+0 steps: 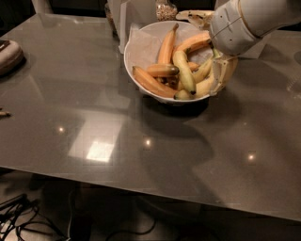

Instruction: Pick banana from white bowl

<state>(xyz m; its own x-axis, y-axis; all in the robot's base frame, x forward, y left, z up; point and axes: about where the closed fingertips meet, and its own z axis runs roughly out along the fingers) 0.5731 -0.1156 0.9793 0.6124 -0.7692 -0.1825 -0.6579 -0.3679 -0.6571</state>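
Gripper: the gripper point(219, 89) hangs tip-down at the right rim of the bowl point(130, 52), just beside the bananas on that side.
Grip: it is released; no banana is seen lifted clear of the pile.
Arm: the white arm point(247, 21) comes in from the far right, above the bowl's right edge.
Bananas: the bananas point(183, 70) lie heaped in the bowl, some yellow-green, some orange-tinted; one long one point(166, 44) leans against the far wall, another point(150, 81) lies along the near-left side.
Bowl: white, round and deep, standing on the far middle of the table point(94, 122), right of centre.
Paper: a white paper point(143, 44) lines the bowl's left and far inner wall.
Table: grey and glossy, with spots of lamp glare.
Jar: a jar point(165, 9) stands just beyond the bowl.
Left edge: a flat rounded object point(7, 55) lies at the table's far-left edge, well apart from the bowl.
Floor: cables point(19, 216) lie under the near-left corner.
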